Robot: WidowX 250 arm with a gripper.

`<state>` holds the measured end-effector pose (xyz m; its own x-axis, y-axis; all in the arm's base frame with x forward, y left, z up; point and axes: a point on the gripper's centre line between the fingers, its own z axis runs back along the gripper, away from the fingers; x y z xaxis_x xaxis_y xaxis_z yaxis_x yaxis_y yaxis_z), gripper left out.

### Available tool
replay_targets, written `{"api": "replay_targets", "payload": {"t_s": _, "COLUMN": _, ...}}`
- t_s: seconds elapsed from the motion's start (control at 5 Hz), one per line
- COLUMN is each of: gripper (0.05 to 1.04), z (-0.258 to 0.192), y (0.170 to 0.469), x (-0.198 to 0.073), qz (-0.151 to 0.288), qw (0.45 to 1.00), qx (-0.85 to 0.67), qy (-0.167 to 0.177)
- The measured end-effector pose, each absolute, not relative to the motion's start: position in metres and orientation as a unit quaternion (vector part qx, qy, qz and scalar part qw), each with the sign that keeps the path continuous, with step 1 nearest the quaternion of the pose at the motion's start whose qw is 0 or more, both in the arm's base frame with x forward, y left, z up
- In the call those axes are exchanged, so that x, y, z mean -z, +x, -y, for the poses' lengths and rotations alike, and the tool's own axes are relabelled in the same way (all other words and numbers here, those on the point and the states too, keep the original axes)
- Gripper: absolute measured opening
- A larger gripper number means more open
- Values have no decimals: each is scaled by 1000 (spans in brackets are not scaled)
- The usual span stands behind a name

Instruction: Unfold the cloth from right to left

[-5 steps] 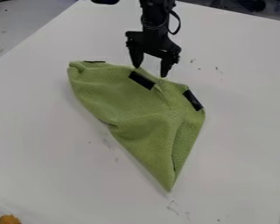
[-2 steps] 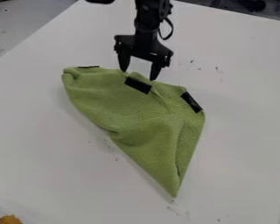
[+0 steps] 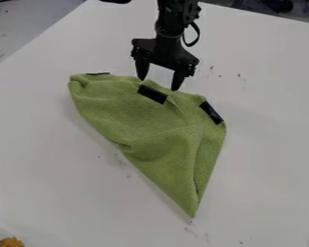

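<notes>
Just below the wide-open, empty end effector, the green cloth lies folded on the bench, its upper edge close by, presumably so a layer can be pinched.

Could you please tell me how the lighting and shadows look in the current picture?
Camera view: soft, fairly even light on the white table; a faint shadow along the green cloth's lower-left edge; no strong glare; the black gripper mostly dark.
</notes>
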<state>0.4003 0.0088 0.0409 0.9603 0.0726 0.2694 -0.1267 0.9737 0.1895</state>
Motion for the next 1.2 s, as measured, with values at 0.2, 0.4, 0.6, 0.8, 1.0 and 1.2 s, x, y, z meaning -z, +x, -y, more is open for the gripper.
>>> {"api": "replay_targets", "payload": {"t_s": 0.2, "gripper": 999, "z": -4, "y": 396, "x": -32, "qz": 134, "qw": 986, "qx": -58, "qy": 84}}
{"api": "replay_targets", "payload": {"t_s": 0.4, "gripper": 999, "z": -5, "y": 391, "x": -24, "qz": 131, "qw": 987, "qx": -69, "qy": 61}}
{"api": "replay_targets", "payload": {"t_s": 0.6, "gripper": 999, "z": -8, "y": 390, "x": -20, "qz": 134, "qw": 987, "qx": -80, "qy": 42}}
{"api": "replay_targets", "payload": {"t_s": 0.8, "gripper": 947, "z": -10, "y": 390, "x": -17, "qz": 139, "qw": 986, "qx": -82, "qy": 34}}
{"api": "replay_targets", "payload": {"t_s": 1.0, "gripper": 668, "z": -12, "y": 391, "x": -16, "qz": 144, "qw": 986, "qx": -84, "qy": 31}}
{"api": "replay_targets", "payload": {"t_s": 1.2, "gripper": 380, "z": -11, "y": 392, "x": -15, "qz": 148, "qw": 985, "qx": -82, "qy": 27}}
